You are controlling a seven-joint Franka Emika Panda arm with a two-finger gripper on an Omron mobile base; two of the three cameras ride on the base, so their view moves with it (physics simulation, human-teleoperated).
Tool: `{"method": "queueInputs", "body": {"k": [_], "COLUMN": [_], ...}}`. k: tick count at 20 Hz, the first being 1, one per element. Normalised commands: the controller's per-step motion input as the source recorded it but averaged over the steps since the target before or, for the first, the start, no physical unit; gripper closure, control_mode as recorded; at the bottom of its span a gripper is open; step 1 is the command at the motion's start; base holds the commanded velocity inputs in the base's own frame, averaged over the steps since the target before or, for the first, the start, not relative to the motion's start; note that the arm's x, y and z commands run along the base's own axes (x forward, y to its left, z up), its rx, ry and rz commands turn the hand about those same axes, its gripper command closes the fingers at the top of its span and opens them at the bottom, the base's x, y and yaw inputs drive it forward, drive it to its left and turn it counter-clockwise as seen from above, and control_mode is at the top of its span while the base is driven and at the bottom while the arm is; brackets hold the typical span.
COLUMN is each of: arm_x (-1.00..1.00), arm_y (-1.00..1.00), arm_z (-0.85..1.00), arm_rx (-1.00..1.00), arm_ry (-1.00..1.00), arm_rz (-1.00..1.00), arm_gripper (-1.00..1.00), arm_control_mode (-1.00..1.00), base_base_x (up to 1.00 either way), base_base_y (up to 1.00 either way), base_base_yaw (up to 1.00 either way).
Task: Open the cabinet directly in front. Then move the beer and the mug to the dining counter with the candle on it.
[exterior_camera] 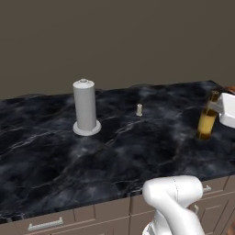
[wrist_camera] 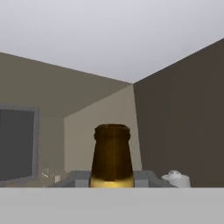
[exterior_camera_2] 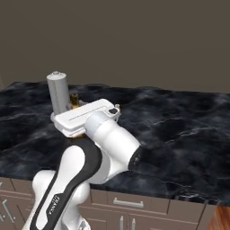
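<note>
Left base view: beer bottle (exterior_camera: 207,120) stands upright on the black marble worktop (exterior_camera: 119,151), long axis vertical, neck up, well right of the tall grey cylinder (exterior_camera: 85,108); the small candle (exterior_camera: 139,109) lies between them. Right base view: the white hand hides most of the bottle. Hand view: fingers (wrist_camera: 78,179) closed on the bottle's neck.

Grey cyl (exterior_camera: 86,108) + candle (exterior_camera: 139,109) mid dining counter (exterior_camera: 69,170), wide bare marble all round
</note>
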Motion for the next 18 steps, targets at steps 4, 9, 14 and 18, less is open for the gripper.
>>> {"method": "queueInputs", "body": {"k": [4, 9, 14, 18], "arm_x": [0.34, 0.27, 0.18, 0.25], "arm_y": [-0.02, 0.00, 0.00, 0.00], "arm_z": [-0.39, -0.23, -0.02, -0.01], "arm_rx": [0.09, 0.00, 0.00, -0.05], "arm_ry": [0.00, 0.00, 0.00, 0.00], "arm_rz": [0.00, 0.00, 0.00, 0.00], "arm_gripper": [1.00, 1.00, 1.00, 1.00], "arm_control_mode": [-1.00, -1.00, -1.00, -1.00], "base_base_x": [0.00, 0.00, 0.00, 0.00], "base_base_y": [0.00, 0.00, 0.00, 0.00], "base_base_yaw": [0.00, 0.00, 0.00, 0.00]}}
